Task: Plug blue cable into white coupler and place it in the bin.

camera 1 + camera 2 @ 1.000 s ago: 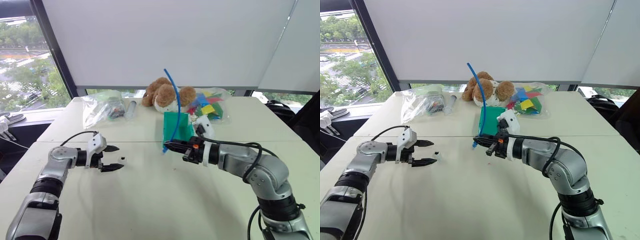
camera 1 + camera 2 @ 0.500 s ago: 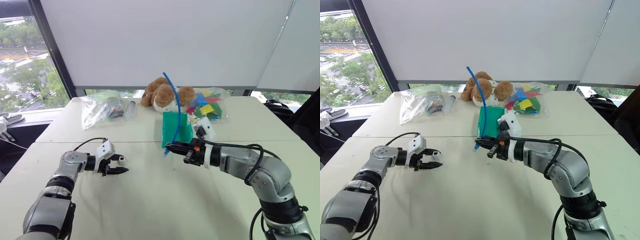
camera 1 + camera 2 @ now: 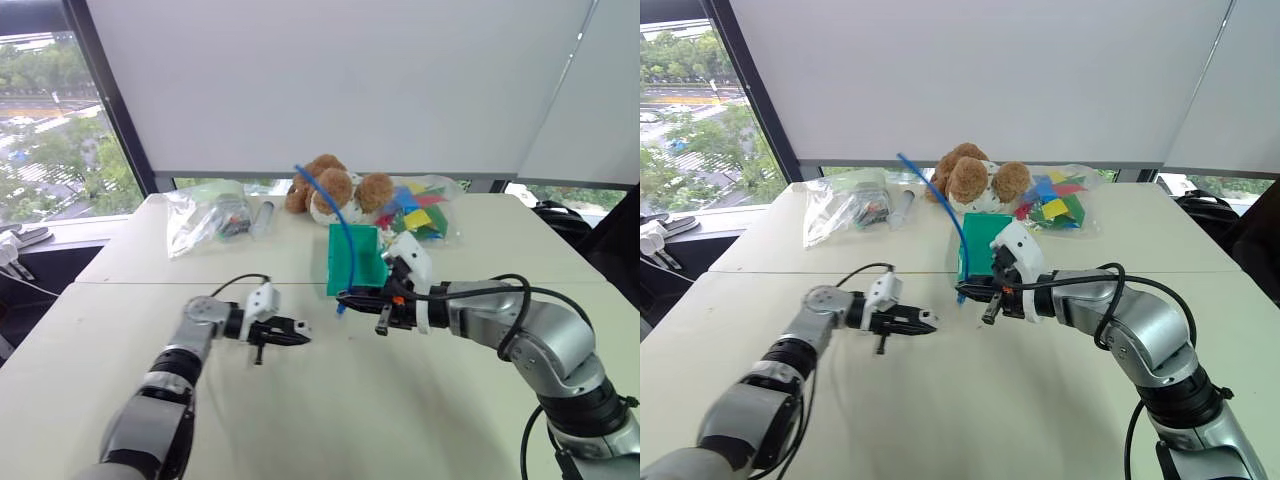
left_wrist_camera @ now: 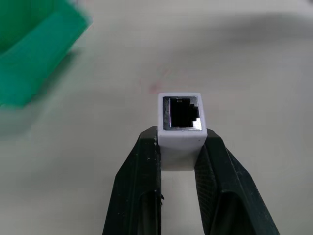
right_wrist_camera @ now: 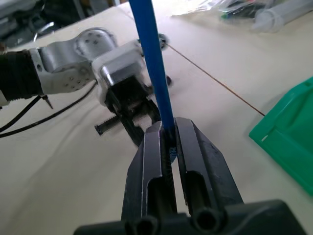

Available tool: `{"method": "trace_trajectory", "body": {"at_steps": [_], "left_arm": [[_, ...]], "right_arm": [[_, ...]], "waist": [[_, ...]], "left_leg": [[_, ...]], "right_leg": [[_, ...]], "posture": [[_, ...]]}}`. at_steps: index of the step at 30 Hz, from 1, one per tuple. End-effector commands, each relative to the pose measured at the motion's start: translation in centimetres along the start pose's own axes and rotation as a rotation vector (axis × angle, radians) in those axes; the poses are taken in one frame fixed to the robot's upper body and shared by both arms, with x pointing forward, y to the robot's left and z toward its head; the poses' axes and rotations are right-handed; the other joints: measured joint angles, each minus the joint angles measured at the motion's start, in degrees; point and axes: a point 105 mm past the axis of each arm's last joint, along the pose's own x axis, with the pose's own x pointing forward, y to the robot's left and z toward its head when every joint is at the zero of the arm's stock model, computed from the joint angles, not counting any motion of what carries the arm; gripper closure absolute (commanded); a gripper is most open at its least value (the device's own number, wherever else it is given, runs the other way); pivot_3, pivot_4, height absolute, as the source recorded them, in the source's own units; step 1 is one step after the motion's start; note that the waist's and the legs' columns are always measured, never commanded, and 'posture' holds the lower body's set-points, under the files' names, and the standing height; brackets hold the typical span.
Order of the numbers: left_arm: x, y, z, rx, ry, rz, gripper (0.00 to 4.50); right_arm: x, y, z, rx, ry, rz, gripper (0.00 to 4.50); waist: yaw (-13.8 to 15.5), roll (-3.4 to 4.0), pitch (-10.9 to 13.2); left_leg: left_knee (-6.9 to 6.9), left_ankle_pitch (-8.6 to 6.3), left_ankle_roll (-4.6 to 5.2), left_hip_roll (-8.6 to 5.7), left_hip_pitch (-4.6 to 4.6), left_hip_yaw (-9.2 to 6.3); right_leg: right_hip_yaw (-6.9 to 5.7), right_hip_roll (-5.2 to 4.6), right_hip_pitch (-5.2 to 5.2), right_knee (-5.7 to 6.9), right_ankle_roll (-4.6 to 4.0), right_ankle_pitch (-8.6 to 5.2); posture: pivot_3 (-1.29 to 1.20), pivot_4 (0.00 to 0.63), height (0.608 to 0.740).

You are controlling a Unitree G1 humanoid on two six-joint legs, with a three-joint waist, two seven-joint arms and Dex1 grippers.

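The left gripper [image 4: 180, 147] has its fingers clenched on the white coupler [image 4: 182, 128], gripping it by its sides, with the dark socket opening facing up toward the wrist camera. It hovers over the pale surface [image 3: 330, 420], pointing toward the right gripper [image 5: 168, 134]. That gripper's fingers are clamped on the blue cable [image 3: 333, 210] close to its lower end; the plug itself is too small to make out, possibly hidden between the fingers. From the grasp the cable rises and bends back over the bin [image 3: 355, 262], which stands on the surface just behind the right gripper. The two grippers are near each other but apart, the coupler not yet on the cable. At the far side of the surface lie a brown plush toy [image 3: 335, 190], a clear bag of coloured pieces [image 3: 418, 212] and another clear bag [image 3: 205, 218]. No label or writing is readable on any of these things.
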Motion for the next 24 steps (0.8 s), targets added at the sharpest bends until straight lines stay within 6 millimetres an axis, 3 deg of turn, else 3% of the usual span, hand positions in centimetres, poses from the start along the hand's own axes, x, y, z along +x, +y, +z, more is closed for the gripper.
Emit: {"method": "trace_trajectory", "body": {"at_steps": [1, 8, 24], "left_arm": [[2.6, -0.6, 1.0, 0.087, 0.021, -0.082, 4.16], [5.0, -1.5, 0.1, 0.107, 0.086, -0.145, 4.16], [4.7, -1.8, -1.4, 0.104, 0.167, -0.169, 4.16]], "right_arm": [[0.1, 0.3, 0.1, -0.077, 0.003, 0.029, 4.5], [0.4, 0.5, -2.8, -0.121, 0.085, 0.043, 4.5], [0.9, 1.3, -5.9, -0.09, 0.114, 0.093, 4.5]], "waist": [[-0.15, 0.0, 0.0], [-0.05, 0.0, 0.0], [0.05, -0.01, -0.01]], "left_leg": [[0.0, 0.0, 0.0, 0.0, 0.0, 0.0], [0.0, 0.0, 0.0, 0.02, 0.02, 0.0], [0.04, 0.0, 0.0, 0.04, 0.06, -0.03]], "right_leg": [[0.0, 0.01, 0.0, 0.0, 0.0, 0.0], [0.0, 0.08, -0.03, 0.01, 0.0, 0.0], [0.0, 0.05, 0.04, 0.01, -0.01, 0.0]], "posture": [[0.0, 0.15, 0.74], [0.0, 0.15, 0.74], [0.0, 0.15, 0.74]]}}
